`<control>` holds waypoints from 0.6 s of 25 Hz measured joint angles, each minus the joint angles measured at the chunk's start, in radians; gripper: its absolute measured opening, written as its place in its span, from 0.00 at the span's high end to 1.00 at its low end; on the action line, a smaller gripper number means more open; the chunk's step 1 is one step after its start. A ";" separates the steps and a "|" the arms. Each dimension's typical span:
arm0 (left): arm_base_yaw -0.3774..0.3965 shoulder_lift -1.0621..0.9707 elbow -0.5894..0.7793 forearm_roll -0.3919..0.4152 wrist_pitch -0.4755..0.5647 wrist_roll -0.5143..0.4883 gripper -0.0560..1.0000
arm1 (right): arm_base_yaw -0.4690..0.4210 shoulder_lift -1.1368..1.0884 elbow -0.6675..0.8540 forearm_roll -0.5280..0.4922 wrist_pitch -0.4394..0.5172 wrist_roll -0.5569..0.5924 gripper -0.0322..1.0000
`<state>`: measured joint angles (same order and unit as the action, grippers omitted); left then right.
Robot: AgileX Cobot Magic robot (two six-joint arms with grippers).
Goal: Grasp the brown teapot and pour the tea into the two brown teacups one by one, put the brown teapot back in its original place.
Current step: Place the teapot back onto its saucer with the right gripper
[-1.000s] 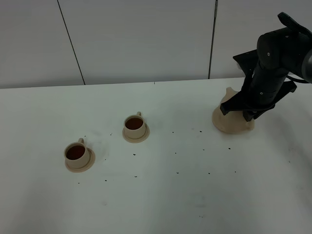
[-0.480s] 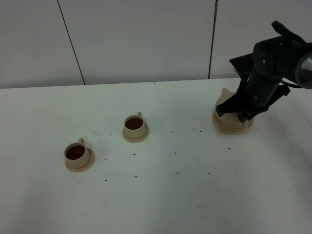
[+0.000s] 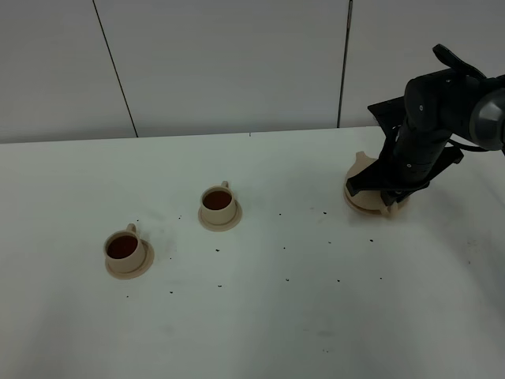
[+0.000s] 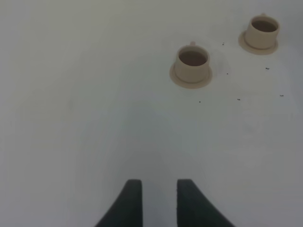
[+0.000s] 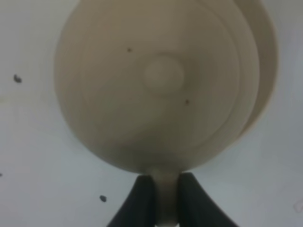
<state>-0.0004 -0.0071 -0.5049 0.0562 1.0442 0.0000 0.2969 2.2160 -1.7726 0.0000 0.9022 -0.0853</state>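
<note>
The right jaws (image 5: 161,191) are shut tight on the loop handle of the brown teapot (image 5: 156,85). The two dark fingers (image 5: 142,198) squeeze the thin tan handle from both sides. In the right wrist view the teapot is seen from above, round and tan, with the little knob of its lid in the middle. A bigger round rim sticks out past one side of the teapot. That is the big saucer (image 5: 265,80), the original place. The teapot is over it, a bit off to one side. The pictures do not show if the teapot sits on the saucer or hangs just above it.

In the high view the black right arm (image 3: 430,118) bends down over the teapot (image 3: 364,170) and hides most of it. Only the spout side and the edge of the big saucer (image 3: 367,207) peek out.

The left jaws (image 4: 158,198) hold nothing. The two dark tips have a small gap between them, with bare white desk (image 4: 94,118) under them.

The two brown teacups are well away from the teapot, on the other side of the desk. One teacup (image 3: 218,204) is nearer the teapot. The other teacup (image 3: 125,249) is farther from it. Each stands on its own small saucer and has dark tea inside. Little dark specks (image 3: 286,248) lie on the desk between the teapot and the cups.
</note>
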 joint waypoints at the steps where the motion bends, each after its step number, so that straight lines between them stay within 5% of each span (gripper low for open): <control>1: 0.000 0.000 0.000 0.000 0.000 0.000 0.71 | 0.000 0.001 0.000 0.000 -0.002 0.000 0.88; 10: 0.000 0.000 0.000 0.000 0.000 0.000 0.71 | 0.000 0.001 0.000 0.017 -0.011 -0.002 0.87; 15: 0.000 0.000 0.000 0.000 0.000 0.000 0.71 | 0.000 0.001 0.000 0.023 -0.008 -0.002 0.78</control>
<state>-0.0004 -0.0071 -0.5049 0.0562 1.0442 0.0000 0.2969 2.2169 -1.7726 0.0233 0.8942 -0.0872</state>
